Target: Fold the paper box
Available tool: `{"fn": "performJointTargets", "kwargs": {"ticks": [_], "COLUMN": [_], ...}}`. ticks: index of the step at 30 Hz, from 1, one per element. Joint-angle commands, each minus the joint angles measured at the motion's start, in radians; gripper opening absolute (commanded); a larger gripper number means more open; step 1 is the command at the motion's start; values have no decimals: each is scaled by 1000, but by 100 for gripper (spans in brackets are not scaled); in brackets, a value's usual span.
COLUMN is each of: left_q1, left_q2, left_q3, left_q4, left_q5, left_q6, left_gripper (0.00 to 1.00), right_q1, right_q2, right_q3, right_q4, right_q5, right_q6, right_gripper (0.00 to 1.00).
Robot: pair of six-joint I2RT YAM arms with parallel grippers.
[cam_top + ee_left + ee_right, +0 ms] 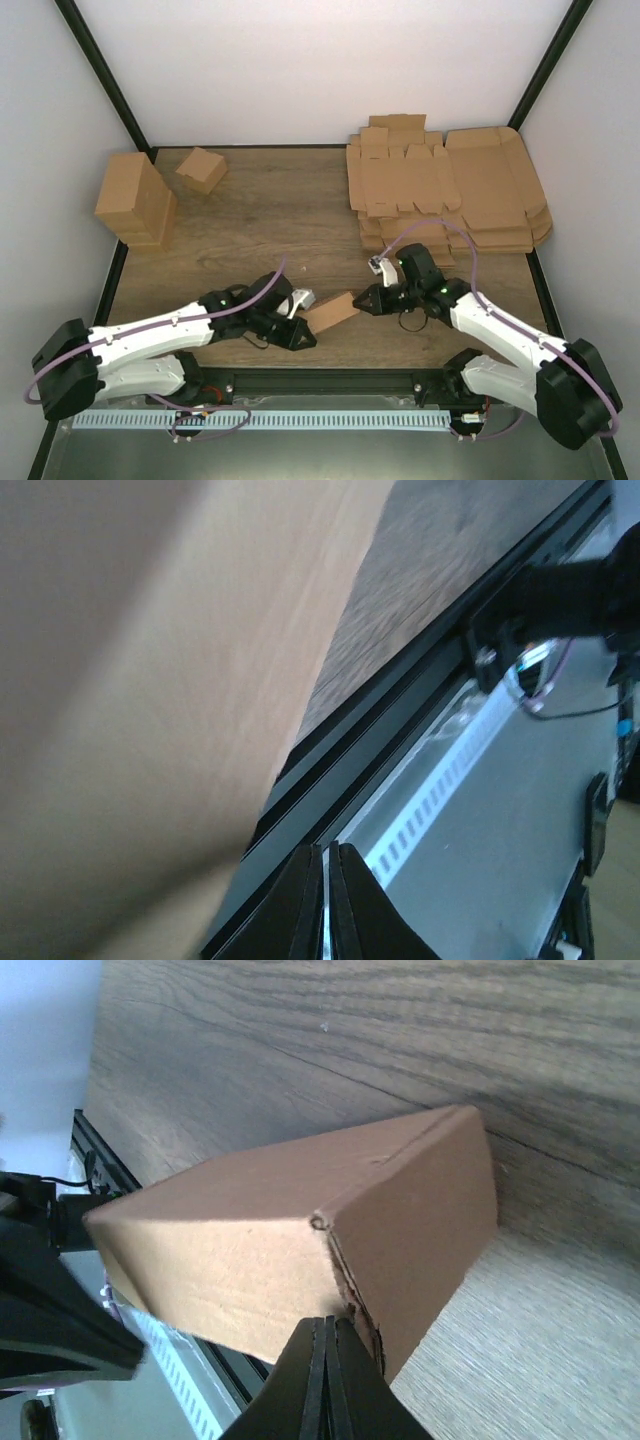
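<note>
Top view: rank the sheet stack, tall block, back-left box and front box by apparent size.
1. sheet stack
2. tall block
3. back-left box and front box: they look alike, so no ranking.

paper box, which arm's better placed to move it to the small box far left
Left, probably: the left gripper is beside the paper box, on the side toward the small folded box; the right gripper is opposite. Both are shut.

A tall cardboard block and small carton stand back left; flat sheets stacked back right.
</note>
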Motion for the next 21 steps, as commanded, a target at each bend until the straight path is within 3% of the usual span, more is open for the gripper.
{"fn": "performJointTargets", "kwargs": {"ticks": [1,4,8,10,11,13,14,21], "left_q1": [-14,-14,-13,-14,-13,-18,-29,-155], "left_q2": [-60,-54,-55,-36,-22,8,21,186], "left_q3": [129,209,247,246,244,242,242,315], "left_q4": [-43,-98,-149,-167,-178,-200,-202,-250], "left_q5": [-97,-101,-164,-190,-206,-257,-282,-459], "left_q6": [-33,-17,3,24,43,58,65,70], "left_gripper": [4,5,14,33,48,89,99,100], "right_q1": [7,33,50,50,50,50,50,50], "right_q2": [-48,-35,-52,-68,-76,-98,-107,-184], "right_q3": [-23,-31,-40,-32,-27,-20,-17,-7], "right_q4": [-72,-88,-96,-121,-129,-137,-136,-129], "right_q5": [61,79,104,144,160,178,183,236], "right_q6": [46,59,85,103,109,117,120,161], "right_gripper": [1,1,1,1,1,1,1,3]}}
